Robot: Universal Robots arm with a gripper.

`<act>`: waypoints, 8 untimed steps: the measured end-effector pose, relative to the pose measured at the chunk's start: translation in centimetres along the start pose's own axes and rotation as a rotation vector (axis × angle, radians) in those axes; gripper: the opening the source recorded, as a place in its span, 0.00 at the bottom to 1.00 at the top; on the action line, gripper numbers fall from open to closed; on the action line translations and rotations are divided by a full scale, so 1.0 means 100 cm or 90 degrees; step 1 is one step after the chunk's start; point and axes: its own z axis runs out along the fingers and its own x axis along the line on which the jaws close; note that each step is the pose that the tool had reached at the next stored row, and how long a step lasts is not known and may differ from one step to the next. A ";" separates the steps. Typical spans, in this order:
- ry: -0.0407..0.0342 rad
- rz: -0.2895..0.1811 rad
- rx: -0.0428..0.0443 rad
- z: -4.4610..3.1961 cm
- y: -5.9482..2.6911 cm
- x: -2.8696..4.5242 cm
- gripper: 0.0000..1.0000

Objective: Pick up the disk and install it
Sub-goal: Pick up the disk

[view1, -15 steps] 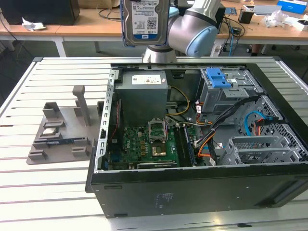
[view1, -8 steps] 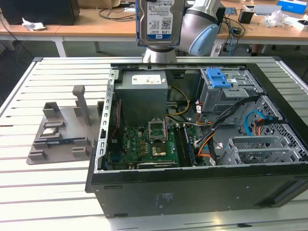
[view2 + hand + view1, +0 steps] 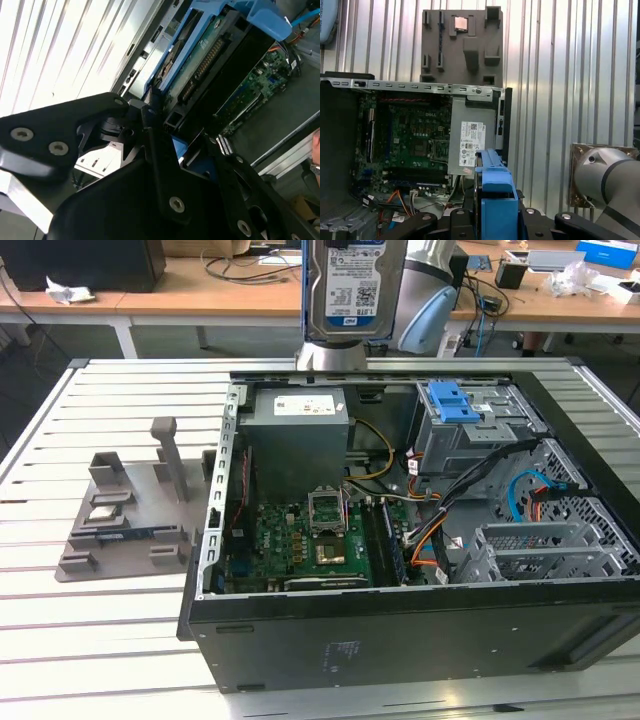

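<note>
The disk (image 3: 352, 285), a silver drive with a white-and-blue label, hangs upright high above the back edge of the open computer case (image 3: 400, 640). In the second wrist view its green circuit board and blue carrier frame (image 3: 200, 55) run away from my gripper (image 3: 162, 122), whose black fingers (image 3: 150, 117) are shut on its near end. The blue frame (image 3: 495, 200) also shows between the black gripper parts in the first wrist view. Below lie the motherboard (image 3: 310, 535) and the drive cage with a blue clip (image 3: 455, 400).
A grey fixture (image 3: 120, 520) holding a small square chip (image 3: 108, 505) lies on the slatted table at the exterior view's left of the case. The power supply (image 3: 300, 430) sits at the case's back. Cables (image 3: 470, 490) cross toward the drive cage. Desks stand behind.
</note>
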 end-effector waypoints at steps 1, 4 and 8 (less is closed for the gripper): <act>-0.0001 0.000 0.0000 0.0000 -0.0022 0.0020 0.36; -0.0001 0.000 -0.0002 -0.0002 -0.0072 0.0056 0.36; 0.0000 0.000 -0.0004 -0.0005 -0.0139 0.0102 0.36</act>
